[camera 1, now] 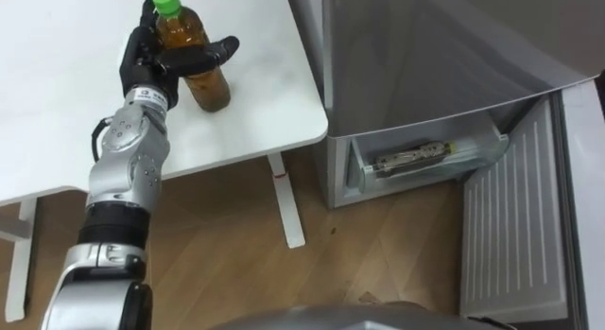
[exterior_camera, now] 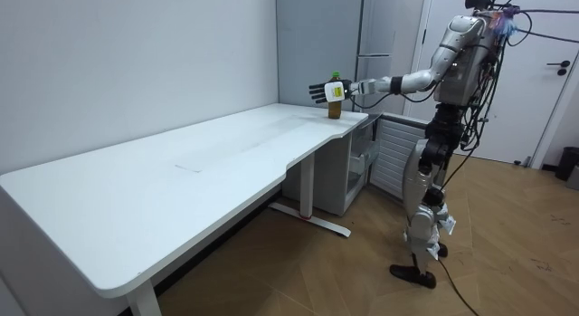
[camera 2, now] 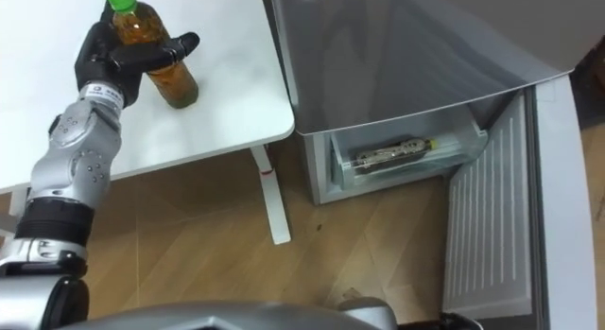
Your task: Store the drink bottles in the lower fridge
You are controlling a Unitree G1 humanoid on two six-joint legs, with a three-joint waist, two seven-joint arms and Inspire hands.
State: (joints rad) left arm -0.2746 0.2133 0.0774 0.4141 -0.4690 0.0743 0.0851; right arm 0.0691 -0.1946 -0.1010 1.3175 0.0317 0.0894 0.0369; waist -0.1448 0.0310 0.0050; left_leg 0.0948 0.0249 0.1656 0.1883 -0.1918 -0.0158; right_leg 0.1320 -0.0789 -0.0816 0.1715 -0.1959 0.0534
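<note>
Open fingers of my left hand (camera 1: 146, 63) are around the upright green-capped tea bottle (camera 1: 209, 89) on the white table (camera 1: 57, 103); the open lower fridge drawer (camera 1: 357, 169) lies at four o'clock.

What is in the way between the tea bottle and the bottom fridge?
Nothing visible. The left hand is open around the bottle on the table, and the lower fridge stands open, a second bottle lying inside.

We could read no words, numbers or signs. Any print on the bottle (camera 1: 205, 87) on the table (camera 1: 57, 94) and on the drink (camera 1: 411, 158) lying in the fridge drawer (camera 1: 495, 144) was too small to make out.
</note>
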